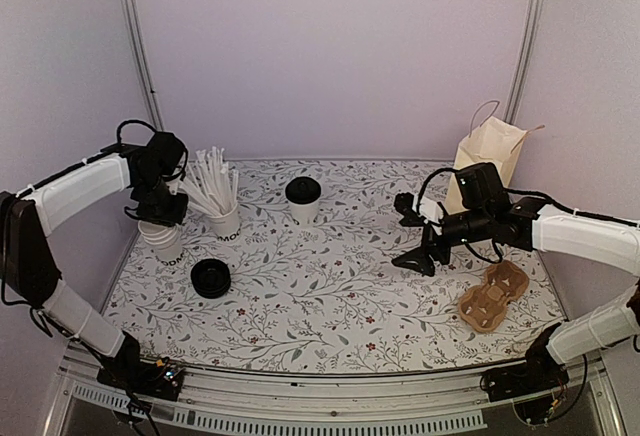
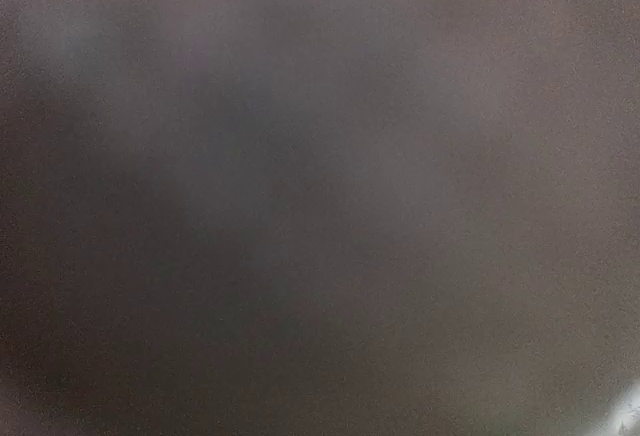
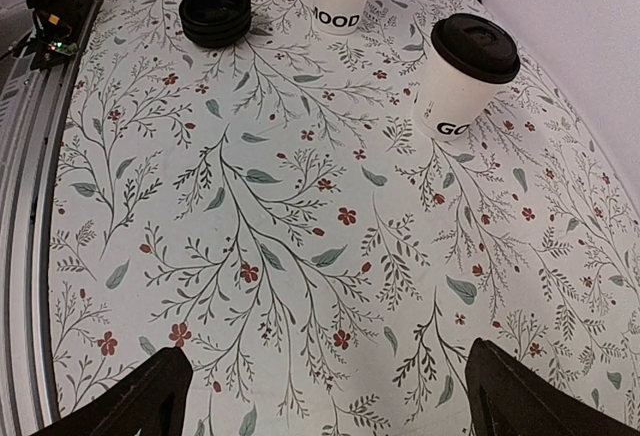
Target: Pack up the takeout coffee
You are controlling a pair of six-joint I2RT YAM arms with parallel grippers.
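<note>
**Top external view.** A table (image 1: 330, 291) covered in a white cloth printed with leaves and small red flowers. The takeout coffee (image 1: 303, 200), a small white paper cup with a round black plastic lid, stands upright near the back middle of the table, apart from both arms. Left of it is a white paper cup of white sticks (image 1: 222, 214). Further left is a stack of lidless white paper cups (image 1: 166, 242). The left gripper (image 1: 160, 210) sits directly on top of this stack with its jaws closed; whether they pinch a cup wall cannot be told. A low stack of round black plastic lids (image 1: 211, 277) lies in front of the cups. The right gripper (image 1: 408, 234) hovers over the right part of the table, jaws spread wide and holding nothing. Behind it a brown paper bag with handles (image 1: 490, 151) stands upright, and a brown moulded-pulp cup carrier (image 1: 493, 296) lies near the right front.

**Left wrist view.** A uniform dark, blurred field in which nothing can be made out.

**Right wrist view.** The right gripper (image 3: 328, 351) has its two dark fingers (image 3: 140, 396) at the lower corners, with only bare cloth between them. The takeout coffee (image 3: 460, 81) stands upper right, well ahead of the fingers. The black lids (image 3: 215, 14) and the cup of sticks (image 3: 345, 1) are along the top edge.
</note>
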